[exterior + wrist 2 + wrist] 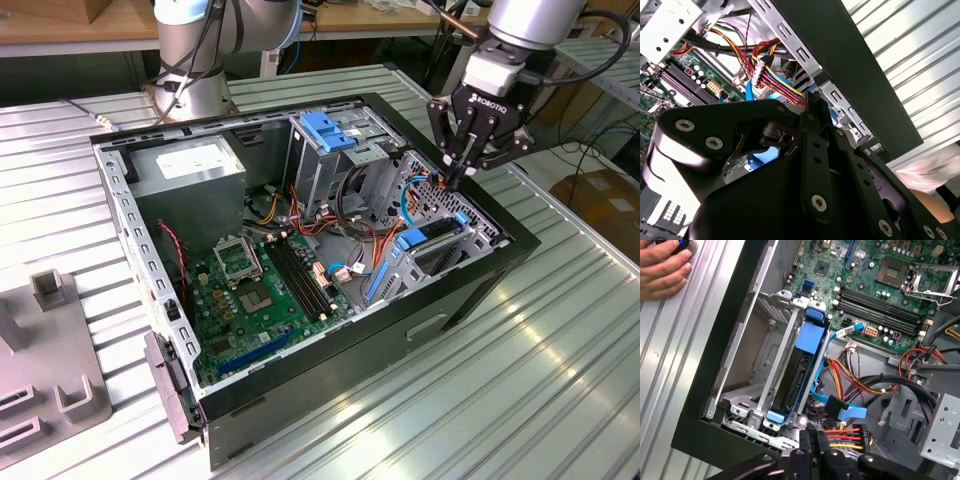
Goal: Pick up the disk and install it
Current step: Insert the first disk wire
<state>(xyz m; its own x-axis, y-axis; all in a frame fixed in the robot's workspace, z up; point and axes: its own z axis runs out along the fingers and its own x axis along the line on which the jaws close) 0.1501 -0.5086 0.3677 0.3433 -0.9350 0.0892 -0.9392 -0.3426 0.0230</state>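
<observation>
Disk [801, 365] sits in its bay, gripper [458, 180] above

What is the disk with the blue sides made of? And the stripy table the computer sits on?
The disk stands on edge in its bay. Its body looks like dark metal, though little of it shows. The blue rails look like smooth moulded plastic, with an even colour and a soft shine. The table looks like bare ribbed metal, probably aluminium: it is silvery and reflects bright streaks of light.
</observation>
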